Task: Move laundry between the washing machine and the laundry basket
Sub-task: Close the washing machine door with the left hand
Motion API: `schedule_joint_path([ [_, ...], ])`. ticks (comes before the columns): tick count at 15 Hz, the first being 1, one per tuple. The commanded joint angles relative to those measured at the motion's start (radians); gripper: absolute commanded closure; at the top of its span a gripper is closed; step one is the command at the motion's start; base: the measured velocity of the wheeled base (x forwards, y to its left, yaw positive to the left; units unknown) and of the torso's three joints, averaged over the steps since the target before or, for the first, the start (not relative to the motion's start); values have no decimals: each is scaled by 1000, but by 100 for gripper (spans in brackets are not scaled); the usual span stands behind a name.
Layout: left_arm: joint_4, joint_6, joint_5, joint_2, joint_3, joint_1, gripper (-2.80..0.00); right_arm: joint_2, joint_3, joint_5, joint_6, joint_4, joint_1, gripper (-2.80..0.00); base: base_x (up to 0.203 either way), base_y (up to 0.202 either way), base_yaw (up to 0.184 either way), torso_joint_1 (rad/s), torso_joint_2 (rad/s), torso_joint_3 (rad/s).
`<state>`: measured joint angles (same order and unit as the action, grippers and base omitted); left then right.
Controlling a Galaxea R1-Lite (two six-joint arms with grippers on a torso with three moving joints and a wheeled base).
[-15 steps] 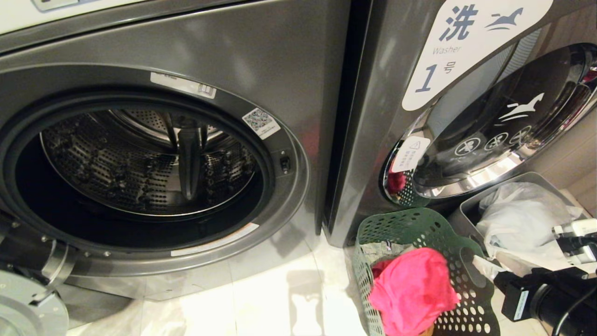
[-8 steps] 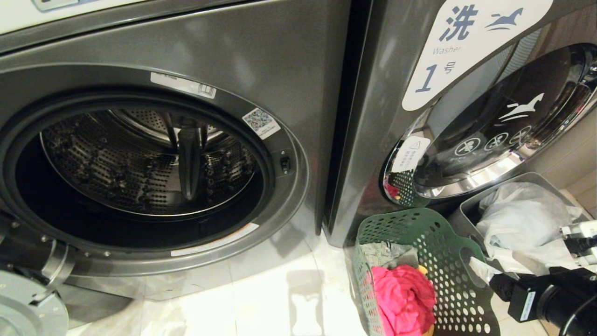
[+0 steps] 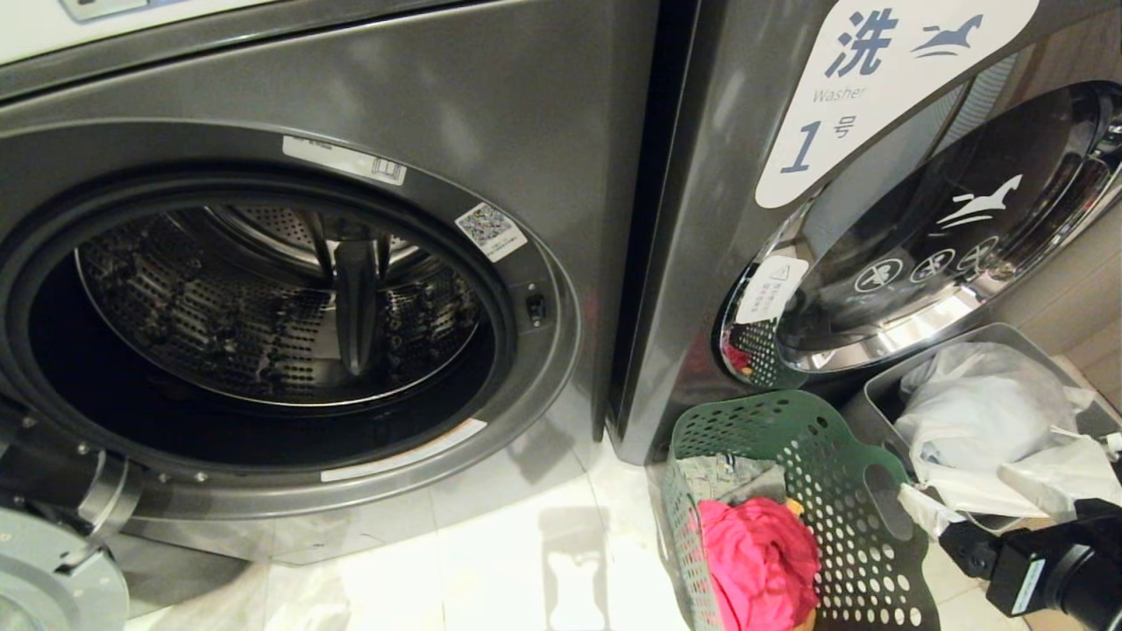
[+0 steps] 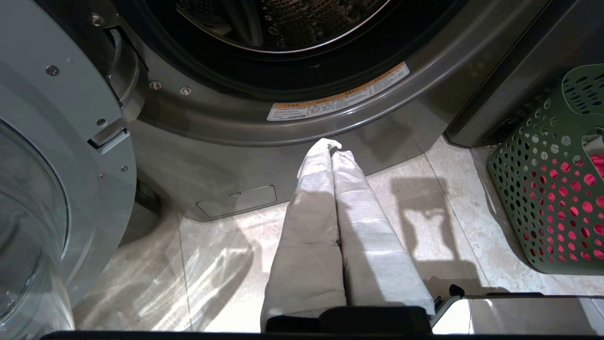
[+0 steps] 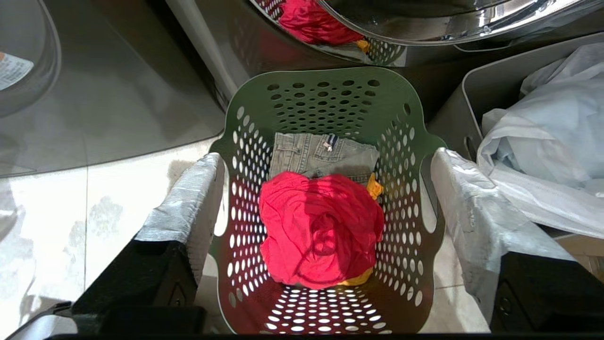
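Observation:
The washing machine (image 3: 526,114) stands with its door open and its steel drum (image 3: 280,307) looks bare. To its right on the floor stands the green perforated laundry basket (image 3: 789,429) (image 5: 325,89). Inside it a pink-red garment (image 3: 758,561) (image 5: 321,229) lies loose on top of a grey denim piece (image 5: 321,153) and a yellow cloth (image 5: 375,188). My right gripper (image 5: 326,157) hovers above the basket, open wide and empty, one white-wrapped finger (image 5: 188,198) over each side wall. My left gripper (image 4: 331,147) is shut and empty, low over the floor before the washer.
A grey bin (image 3: 885,386) with white plastic bags (image 3: 982,412) stands right of the basket. Behind both is a second washer with a chrome-ringed door (image 3: 947,245). The open washer's door (image 4: 47,189) hangs at the left. Pale tile floor (image 3: 526,561) lies between machine and basket.
The pink-red garment has dropped out of my right gripper and settled lower in the basket. The right gripper has opened wide and moved slightly to the right. The left arm stayed still.

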<state>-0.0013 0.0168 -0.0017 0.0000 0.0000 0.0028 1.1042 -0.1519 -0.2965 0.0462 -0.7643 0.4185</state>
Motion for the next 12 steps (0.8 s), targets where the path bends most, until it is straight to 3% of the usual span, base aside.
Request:
schedule_joint_path([
  [1,0,0,0,0,0,0,0,-15,0,-9,0,-4,0,-280,0,0,0,0,0,0],
  [2,0,0,0,0,0,0,0,-15,0,-29,0,-1,0,0,0,0,0,0,0,0],
  [8,0,0,0,0,0,0,0,-117,11,-62,-5,84,-12,0,0,0,0,0,0,0],
  [12,0,0,0,0,0,0,0,-287,144,-55,-38,158,-34,0,0,0,0,0,0,0],
])
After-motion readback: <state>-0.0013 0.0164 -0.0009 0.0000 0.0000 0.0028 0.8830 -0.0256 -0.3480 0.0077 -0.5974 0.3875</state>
